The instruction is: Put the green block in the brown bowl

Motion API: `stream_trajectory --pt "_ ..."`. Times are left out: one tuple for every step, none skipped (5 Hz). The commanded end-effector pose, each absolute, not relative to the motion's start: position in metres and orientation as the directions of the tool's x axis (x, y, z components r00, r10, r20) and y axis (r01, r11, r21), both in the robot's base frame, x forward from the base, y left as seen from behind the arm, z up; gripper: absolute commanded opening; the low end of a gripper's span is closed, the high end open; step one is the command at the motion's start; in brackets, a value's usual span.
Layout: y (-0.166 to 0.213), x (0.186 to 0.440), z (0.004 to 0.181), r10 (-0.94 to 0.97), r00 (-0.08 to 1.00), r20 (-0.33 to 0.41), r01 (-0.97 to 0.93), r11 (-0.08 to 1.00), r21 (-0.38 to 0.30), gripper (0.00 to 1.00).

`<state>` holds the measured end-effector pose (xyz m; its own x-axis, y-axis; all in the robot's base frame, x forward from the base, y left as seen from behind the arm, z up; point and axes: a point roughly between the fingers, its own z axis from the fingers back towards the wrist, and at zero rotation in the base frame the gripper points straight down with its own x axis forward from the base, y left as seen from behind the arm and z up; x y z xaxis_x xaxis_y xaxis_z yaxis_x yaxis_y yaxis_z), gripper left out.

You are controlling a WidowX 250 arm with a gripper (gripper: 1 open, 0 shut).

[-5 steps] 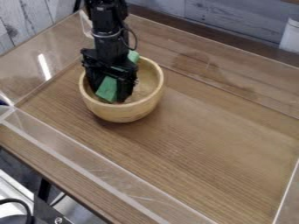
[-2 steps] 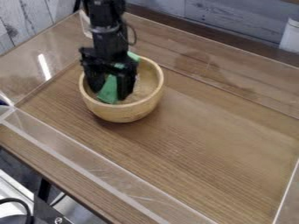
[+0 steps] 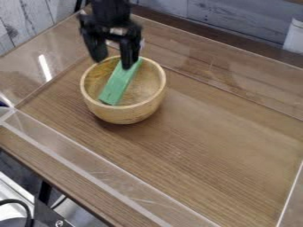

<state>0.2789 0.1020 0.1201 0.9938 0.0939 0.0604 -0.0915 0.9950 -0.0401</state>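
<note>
Risen clear since a second ago, the black gripper (image 3: 112, 46) hangs open-jawed at the bowl's twelve o'clock; the bright green bar-shaped block (image 3: 120, 81) lies slanted inside the round light-brown wooden bowl (image 3: 149, 104), evidently released.

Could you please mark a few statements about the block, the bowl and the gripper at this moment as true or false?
1. The green block lies inside the brown bowl. True.
2. The gripper is clamped on the block. False: it is open and holds nothing.
3. The gripper is above the bowl's far rim. True.
4. The bowl is tipped on its side. False: it sits upright on the wooden table.
</note>
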Motion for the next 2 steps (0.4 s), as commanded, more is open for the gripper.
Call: stream_trajectory --pt "0.103 0.284 0.126 0.089 0.989 0.120 -0.088 0.996 -0.015 1.00" --pt "0.104 0.284 0.113 0.090 0.990 0.109 -0.091 0.996 -0.003 1.00"
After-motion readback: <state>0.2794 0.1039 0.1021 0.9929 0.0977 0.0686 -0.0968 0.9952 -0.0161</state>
